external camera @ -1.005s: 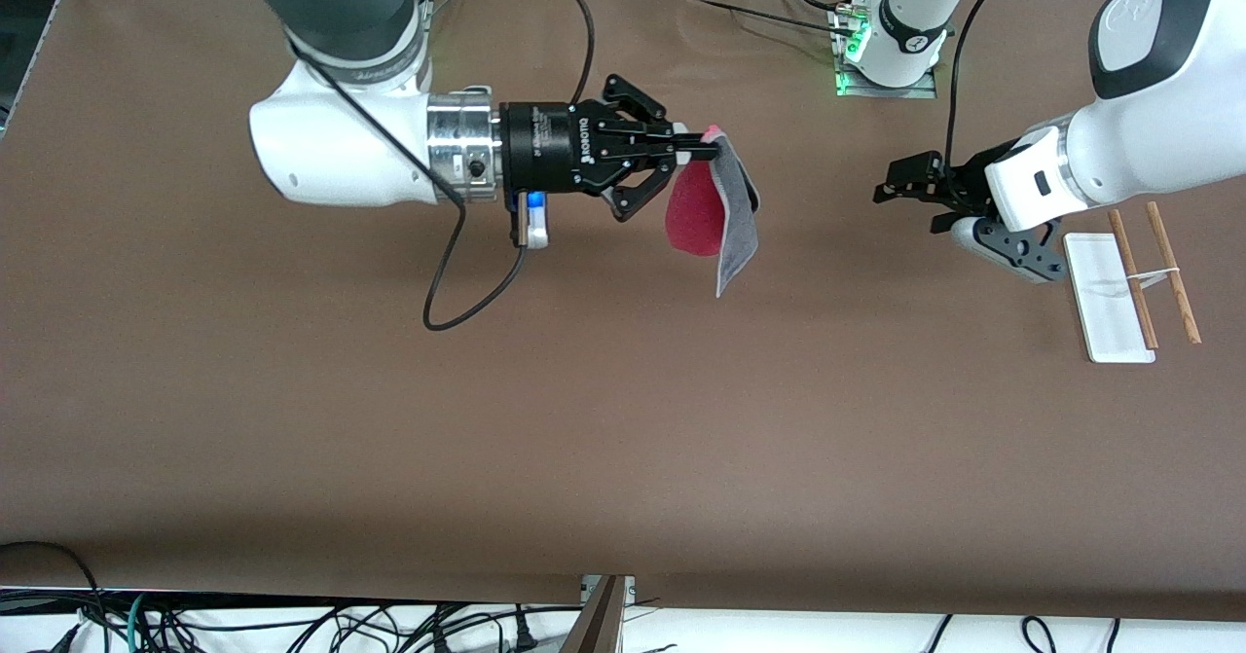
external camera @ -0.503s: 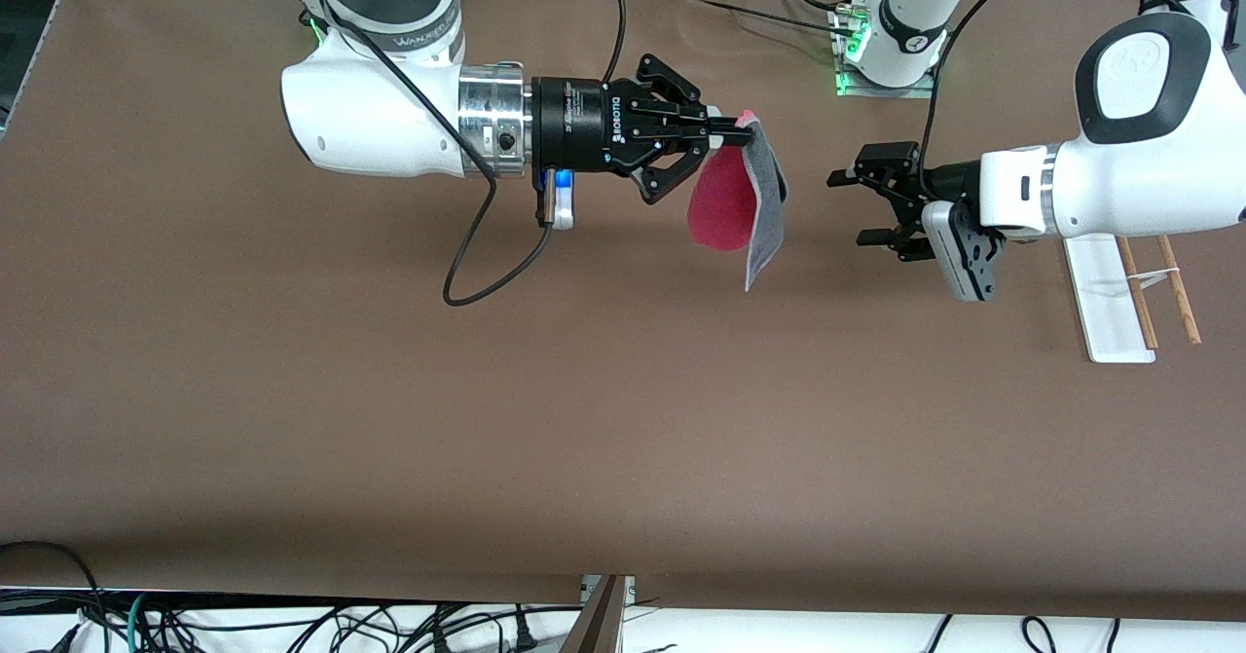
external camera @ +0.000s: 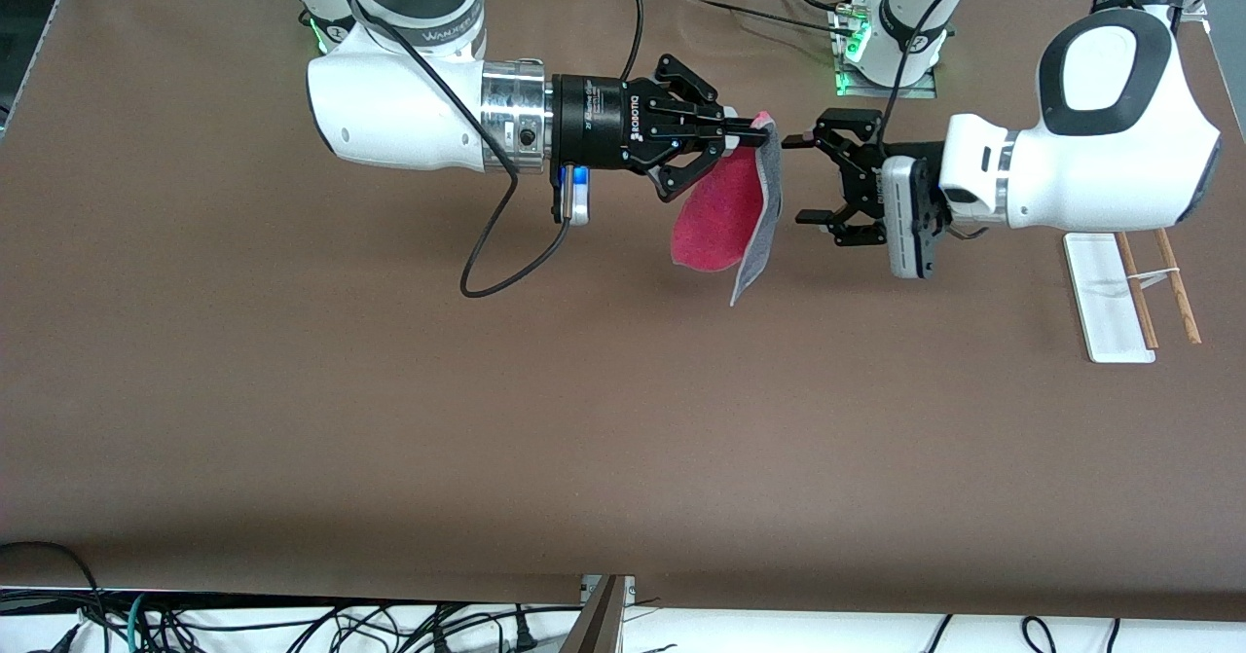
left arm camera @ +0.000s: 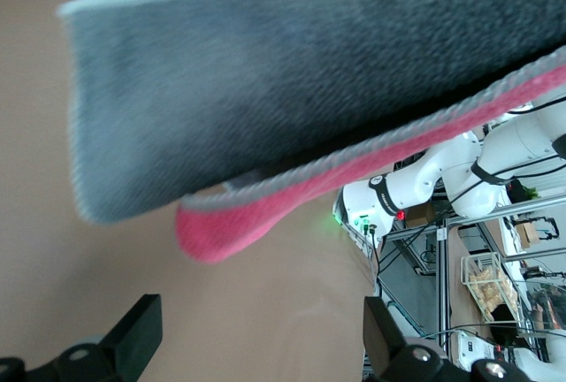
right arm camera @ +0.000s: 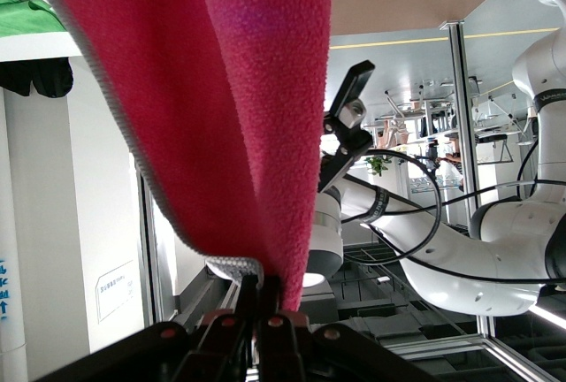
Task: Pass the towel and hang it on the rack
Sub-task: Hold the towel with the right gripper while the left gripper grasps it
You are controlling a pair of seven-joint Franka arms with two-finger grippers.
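Observation:
The pink-red towel (external camera: 718,217) with its grey reverse (external camera: 766,207) hangs in the air over the table's middle. My right gripper (external camera: 751,130) is shut on its top corner. My left gripper (external camera: 800,178) faces the grey side from the rack's end, open, with its fingertips just short of the cloth. In the left wrist view the towel (left arm camera: 265,90) fills the frame ahead of the left gripper (left arm camera: 261,347), which has nothing between its fingers. The right wrist view shows the towel (right arm camera: 221,90) pinched in the right gripper (right arm camera: 270,298). The rack (external camera: 1105,293) stands at the left arm's end of the table.
Two wooden rods (external camera: 1141,288) rise from the rack's white base. A black cable (external camera: 506,244) loops down from the right arm's wrist. Another arm's base (external camera: 881,59) with a green light stands at the table's edge.
The right arm has carried the towel toward the left arm. The left gripper has turned level and moved in from the rack, ending just beside the hanging cloth.

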